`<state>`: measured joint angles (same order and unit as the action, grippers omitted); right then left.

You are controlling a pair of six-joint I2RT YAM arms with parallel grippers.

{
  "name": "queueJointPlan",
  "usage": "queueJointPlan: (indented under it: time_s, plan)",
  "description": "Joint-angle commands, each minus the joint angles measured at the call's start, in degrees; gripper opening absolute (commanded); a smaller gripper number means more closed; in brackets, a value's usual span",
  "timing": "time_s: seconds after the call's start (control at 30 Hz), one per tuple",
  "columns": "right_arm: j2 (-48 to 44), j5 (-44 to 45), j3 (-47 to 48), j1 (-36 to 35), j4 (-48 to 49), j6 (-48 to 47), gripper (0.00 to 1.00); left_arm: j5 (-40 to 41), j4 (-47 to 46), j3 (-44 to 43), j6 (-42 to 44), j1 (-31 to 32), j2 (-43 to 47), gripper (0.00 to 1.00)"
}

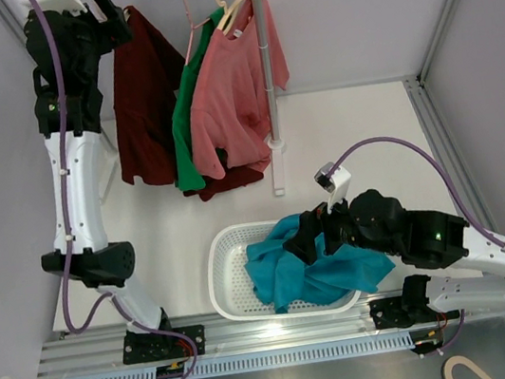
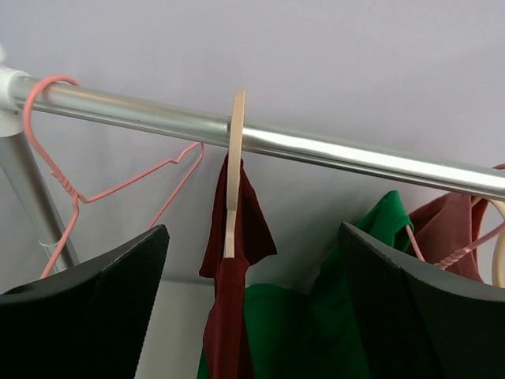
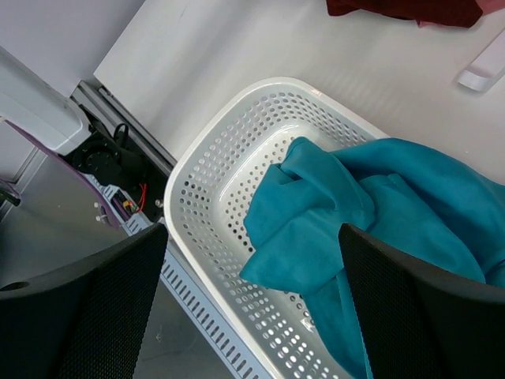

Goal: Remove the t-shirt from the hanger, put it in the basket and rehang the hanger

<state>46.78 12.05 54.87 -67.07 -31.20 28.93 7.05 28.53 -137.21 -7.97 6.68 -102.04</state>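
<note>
left gripper [image 2: 254, 233]: jaws spread wide and empty, up at the rail [image 2: 331, 151], lined up on the wooden hanger [image 2: 233, 174].
target: dark red t-shirt [image 2: 229, 316], hanging on that wooden hanger. Not touched yet.
neighbours: bare pink wire hanger [image 2: 68, 188] on one side, green shirt [image 2: 316, 332] just beside the red one on the other.
right gripper [image 3: 252, 229]: also wide and empty, hovering over the white basket [image 3: 207, 162]. A teal shirt [image 3: 355, 213] lies in the basket, spilling over one rim.
stage (my read): teal one is done, red one not started.
risk 1: closing on the hook alone lifts the hanger off the rail with the shirt on it.
risk 2: pinching fabric low and pulling snags the collar on a hanger shoulder, so the whole hanger slides into the green shirt.
risk 3: a wide finger clips the pink wire hanger and knocks it off the rail.
risk 4: green cloth overlaps the red, so the pinch may take both.
</note>
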Motion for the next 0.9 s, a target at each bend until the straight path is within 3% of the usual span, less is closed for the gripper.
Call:
queueJointPlan:
  time_s: [0.0, 0.37, 0.43, 0.5, 0.57, 0.67, 0.87]
  plan:
    - [-1.0, 0.8, 0.4, -0.4, 1.9, 1.0, 0.95, 0.2, -1.3, -2.6, 0.7, -0.6, -2.3, 0.93]
    - [-0.7, 1.2, 0.8, -0.6, 1.9, 0.9, 0.95, -4.1, -9.1, -1.7, 1.1, -2.1, -8.7, 0.90]
    - [-0.7, 1.1, 0.9, -0.6, 1.9, 0.8, 0.95, -4.0, -11.4, -2.1, 1.5, -2.2, -9.4, 0.86]
    - [-0.7, 1.3, 0.9, -0.5, 1.8, 0.6, 0.95, -3.6, -13.3, -2.3, 2.5, -2.4, -10.2, 0.71]
    - [-0.7, 1.5, 1.0, -0.6, 1.6, 0.6, 0.95, -3.4, -14.2, -2.3, 3.1, -2.7, -10.5, 0.69]
    - [-0.6, 1.7, 1.2, -0.6, 1.4, 0.6, 0.95, -4.2, -15.4, -2.1, 2.5, -3.6, -11.0, 0.54]
    - [-0.5, 1.9, 1.6, -0.6, 1.2, 0.5, 0.95, -7.1, -16.7, -2.0, 0.8, -4.7, -12.4, 0.49]
